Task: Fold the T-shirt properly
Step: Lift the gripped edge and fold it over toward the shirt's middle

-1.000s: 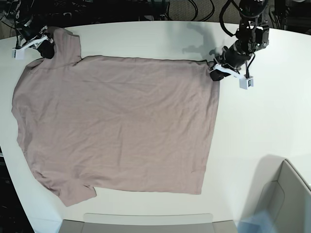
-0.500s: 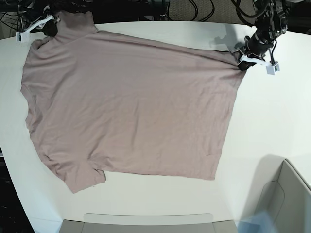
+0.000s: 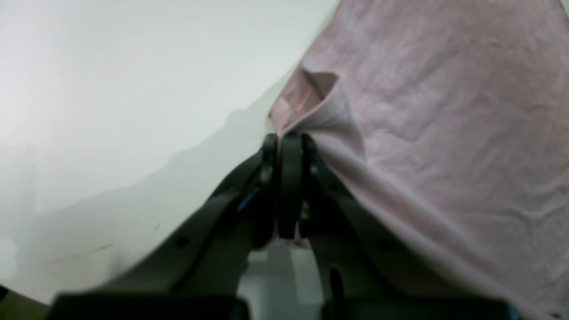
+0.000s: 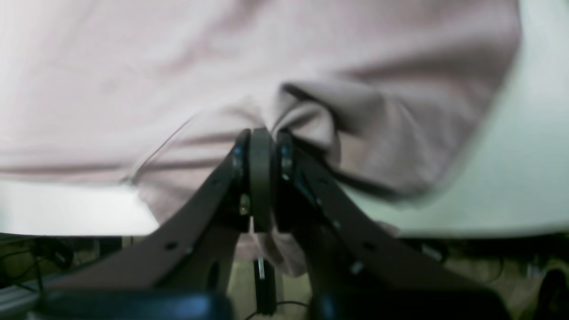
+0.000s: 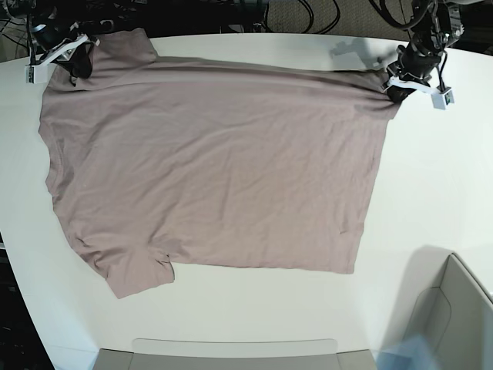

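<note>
Mauve-pink cotton covers most of the white table [image 5: 431, 200]: the T-shirt [image 5: 216, 169] lies spread flat and wrinkled, stretched between the two arms along its far edge. At the left of the base view, the right gripper [image 5: 77, 63] is clamped on the cloth at the shirt's upper left corner, beside the sleeve that juts toward the table's far rim. In the right wrist view that gripper [image 4: 261, 138] has its jaws pressed together with a bunched fold of fabric pinched at the tips, the rest of the shirt fanning away ahead of it and some hanging below the fingers.

Across the shirt's middle the cloth lies flat on the table, with a second sleeve crumpled at the near left corner.

At the right, the left gripper [image 5: 394, 91] grips the shirt's upper right corner. The left wrist view shows its jaws [image 3: 288, 138] closed on a small raised pleat of the hem, bare table to one side, cloth to the other.
</note>
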